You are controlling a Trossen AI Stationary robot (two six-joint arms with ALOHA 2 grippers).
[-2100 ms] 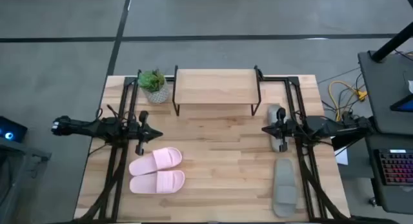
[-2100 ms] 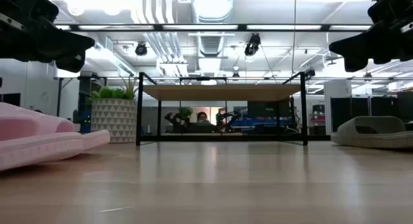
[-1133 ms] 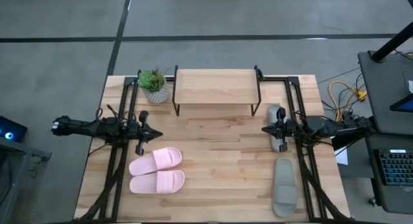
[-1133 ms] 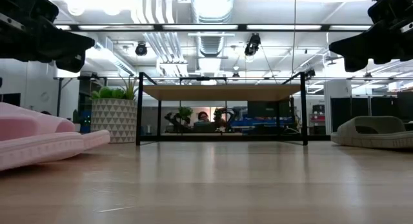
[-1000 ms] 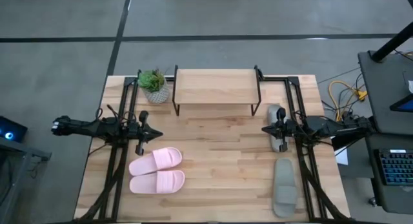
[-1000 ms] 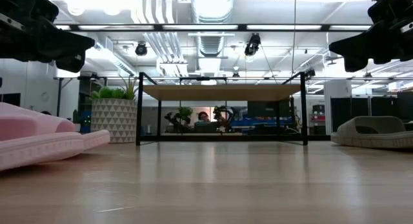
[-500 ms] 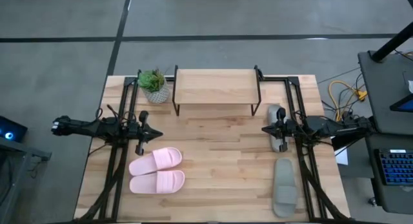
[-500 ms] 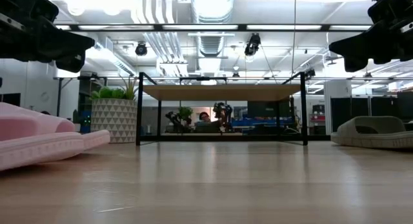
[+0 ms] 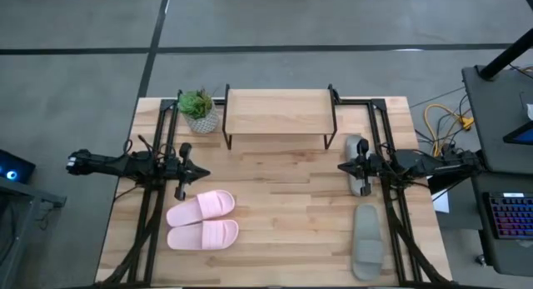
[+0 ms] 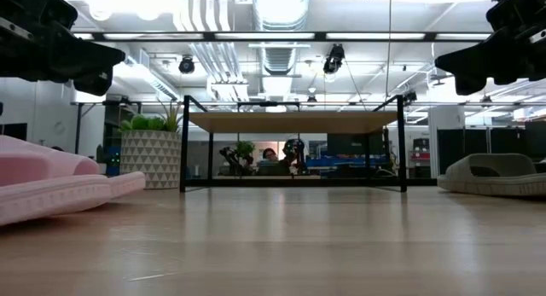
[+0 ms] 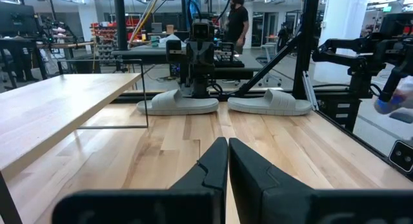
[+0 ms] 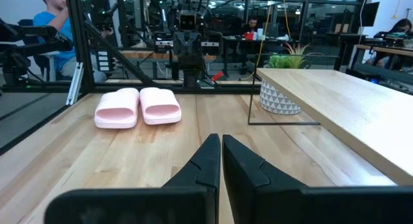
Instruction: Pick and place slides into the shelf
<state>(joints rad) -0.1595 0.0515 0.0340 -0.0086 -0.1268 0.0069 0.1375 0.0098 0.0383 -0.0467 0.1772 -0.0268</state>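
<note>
Shelf point(image 9: 279, 112) at far edge of table point(image 9: 283, 206), centred; plank top bare, space beneath it bare in low view. No slide on or under it.

Pink pair on left half of table, side by side and touching: pink slide nearer the shelf point(image 9: 201, 208), second pink slide point(image 9: 203, 235) just toward the near edge. Both flat on sole, near the left pincer.

Grey-beige pair on right side, apart from each other: one grey slide point(image 9: 356, 154) close to the shelf's right legs, directly beneath the right pincer; other grey slide point(image 9: 367, 241) toward the near right corner.

Potted plant point(image 9: 198, 111) just beside the shelf's left legs, in a patterned white pot.

Left pincer point(image 9: 196, 173) above left side of table, pointing inward; fingers pressed together with only a thin seam in left wrist view, holding nothing. Right pincer point(image 9: 344, 167) above right side, pointing inward; fingers likewise closed tip to tip in right wrist view, holding nothing.

Low view only: clear gap under the plank, people in room beyond. Left wrist view: both grey slides side on, right arm standing over one. Right wrist view: pink pair toe on, plant beside shelf leg, seated person in blue shirt beyond the table.
</note>
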